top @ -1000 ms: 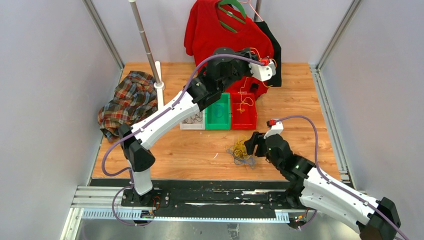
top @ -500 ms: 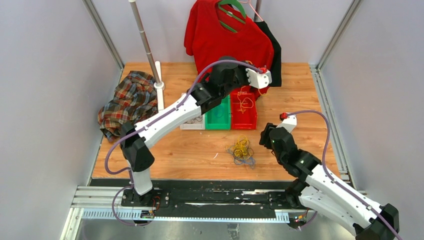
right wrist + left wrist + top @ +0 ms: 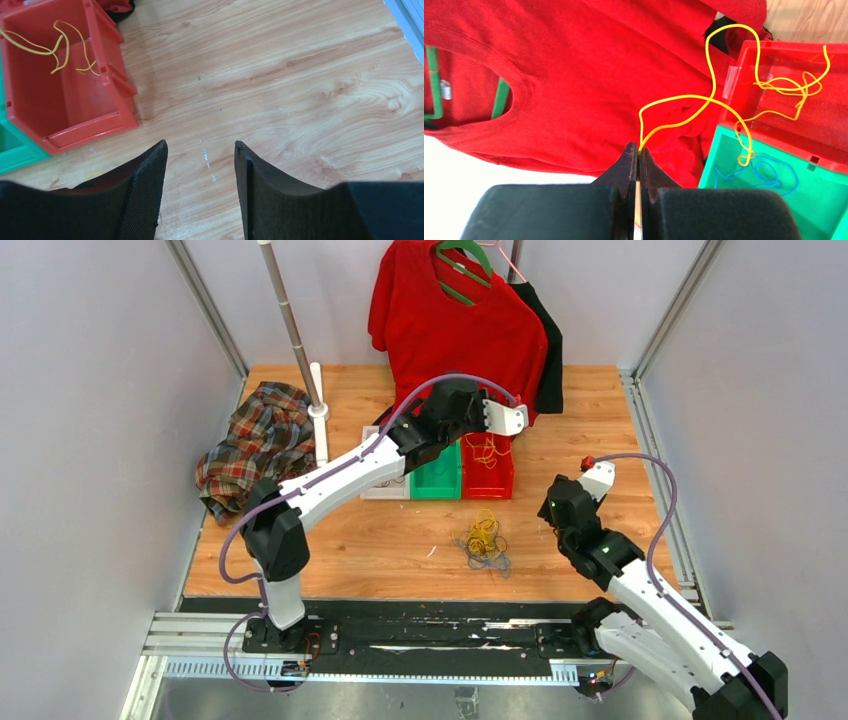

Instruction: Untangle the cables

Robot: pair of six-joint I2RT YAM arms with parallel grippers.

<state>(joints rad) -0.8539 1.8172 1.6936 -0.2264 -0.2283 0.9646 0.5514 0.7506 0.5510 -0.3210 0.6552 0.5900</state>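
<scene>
The left tool (image 3: 639, 148) is pinched shut on a yellow cable (image 3: 684, 99) trailing into the red bin (image 3: 784, 46). Its loop dangles over the green bin (image 3: 729, 142), so releasing now might drop it onto the blue cable (image 3: 756, 161). The right tool (image 3: 200, 147) gapes empty above the counter (image 3: 300, 75).

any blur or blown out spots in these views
Left wrist: thin yellow cable crisp; white patch lower left blown out, featureless. Right wrist: wooden tabletop grain sharp, no glare. Top external: even light, soft shadows, small tangled pile of cables unblurred.
</scene>
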